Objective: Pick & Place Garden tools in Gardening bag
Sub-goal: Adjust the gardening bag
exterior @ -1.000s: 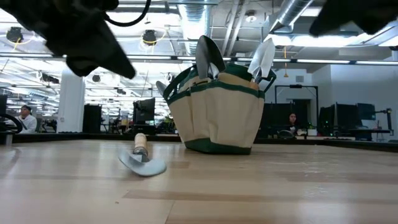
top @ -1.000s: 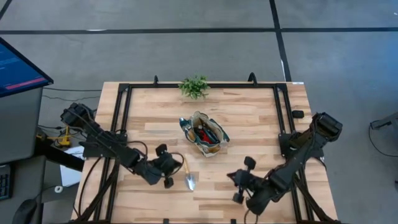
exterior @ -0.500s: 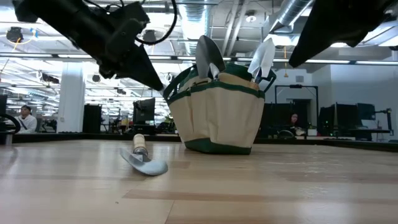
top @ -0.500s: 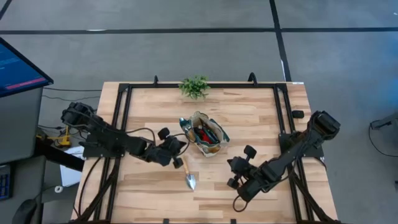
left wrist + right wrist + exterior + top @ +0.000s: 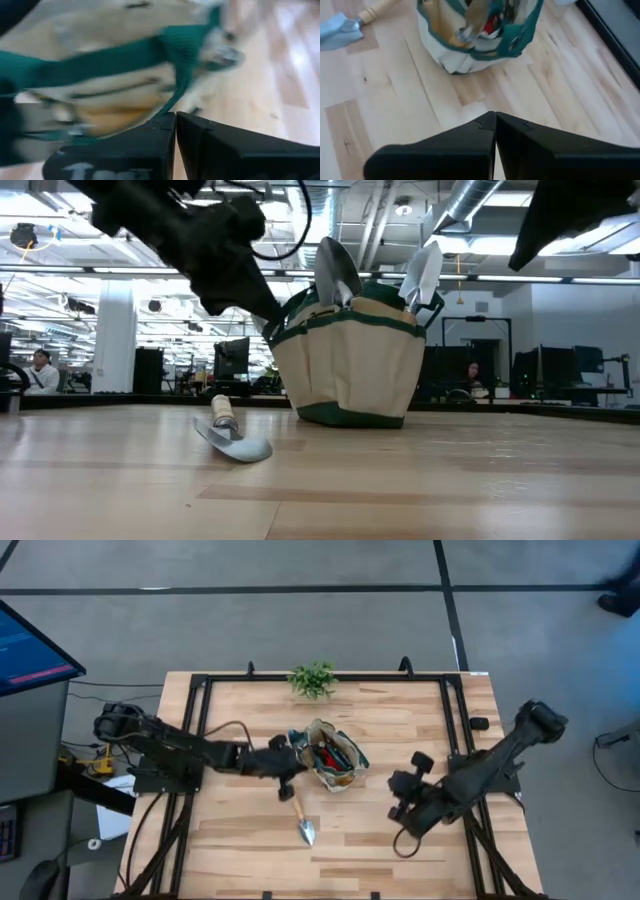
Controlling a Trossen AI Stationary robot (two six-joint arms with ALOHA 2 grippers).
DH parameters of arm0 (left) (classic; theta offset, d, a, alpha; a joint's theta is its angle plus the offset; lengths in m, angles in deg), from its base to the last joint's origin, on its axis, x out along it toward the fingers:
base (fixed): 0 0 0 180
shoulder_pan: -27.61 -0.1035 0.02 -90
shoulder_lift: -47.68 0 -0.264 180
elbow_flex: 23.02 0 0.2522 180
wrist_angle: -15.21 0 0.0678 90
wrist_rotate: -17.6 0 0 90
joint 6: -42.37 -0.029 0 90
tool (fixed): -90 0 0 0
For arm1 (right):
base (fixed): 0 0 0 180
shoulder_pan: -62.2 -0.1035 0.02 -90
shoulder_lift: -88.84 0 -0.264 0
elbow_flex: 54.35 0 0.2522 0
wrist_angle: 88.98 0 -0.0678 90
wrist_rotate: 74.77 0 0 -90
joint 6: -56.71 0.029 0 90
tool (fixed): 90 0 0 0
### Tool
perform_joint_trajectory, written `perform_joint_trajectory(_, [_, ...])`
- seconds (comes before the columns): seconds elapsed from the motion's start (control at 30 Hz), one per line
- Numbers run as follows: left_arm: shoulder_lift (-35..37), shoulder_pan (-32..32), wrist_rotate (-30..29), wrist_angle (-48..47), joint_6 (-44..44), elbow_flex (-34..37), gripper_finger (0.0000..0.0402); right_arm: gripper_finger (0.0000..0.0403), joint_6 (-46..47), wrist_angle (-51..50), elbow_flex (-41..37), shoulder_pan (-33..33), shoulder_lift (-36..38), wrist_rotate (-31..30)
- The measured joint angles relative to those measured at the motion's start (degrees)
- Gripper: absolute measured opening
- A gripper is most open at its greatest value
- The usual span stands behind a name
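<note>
The tan gardening bag (image 5: pixel 335 762) with green trim stands upright at mid-table, with silver trowel blades (image 5: pixel 335 270) and a red-and-black item sticking out of its mouth. A wooden-handled trowel (image 5: pixel 302 820) lies flat on the table just nearer than the bag. My left gripper (image 5: pixel 293 767) is shut and hovers at the bag's left side, close to its green strap (image 5: pixel 165 50). My right gripper (image 5: pixel 394 785) is shut, raised above the table to the right of the bag. It holds nothing and looks down on the bag (image 5: pixel 475 45) and the trowel (image 5: pixel 350 22). My left gripper's shut fingertips (image 5: pixel 165 122) stand right at the green strap on the bag's left side, coming level from the table's left and slanting down. Whether they touch the strap, I cannot tell.
A small leafy green plant (image 5: pixel 312 680) stands near the far edge. Black frame rails (image 5: pixel 200 740) run along the table's left, right and far sides. A monitor (image 5: pixel 30 645) stands beyond the left edge. Bare wood lies near the front edge and right of the bag.
My left gripper, shut throughout, has swung from beside the trowel's handle toward the far edge and right, up to the bag's left side. My right gripper has risen and drawn back from the near edge toward the table's right, tipping less steeply. The trowel lies where it was.
</note>
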Motion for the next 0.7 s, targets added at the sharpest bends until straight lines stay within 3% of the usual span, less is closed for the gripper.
perform_joint_trajectory(0.2, [0.23, -7.2, 4.3, -0.18, -0.12, 0.0, 0.0004, 0.0, -8.58, 6.71, -9.89, 8.1, 10.87, 5.41])
perform_joint_trajectory(0.4, [0.24, -8.83, 4.58, -0.47, -0.12, 0.0, 0.0003, 0.0, -19.93, 20.16, -20.09, 17.71, 16.8, 9.47])
perform_joint_trajectory(0.57, [0.22, -8.86, 4.6, -1.62, -0.01, 0.0, 0.0003, 0.0, -33.38, 38.1, -24.39, 26.06, 17.36, 18.94])
perform_joint_trajectory(0.7, [0.24, -10.15, 4.45, -2.35, -0.1, 0.0, 0.0003, 0.0, -39.89, 45.9, -24.62, 31.48, 14.58, 24.47])
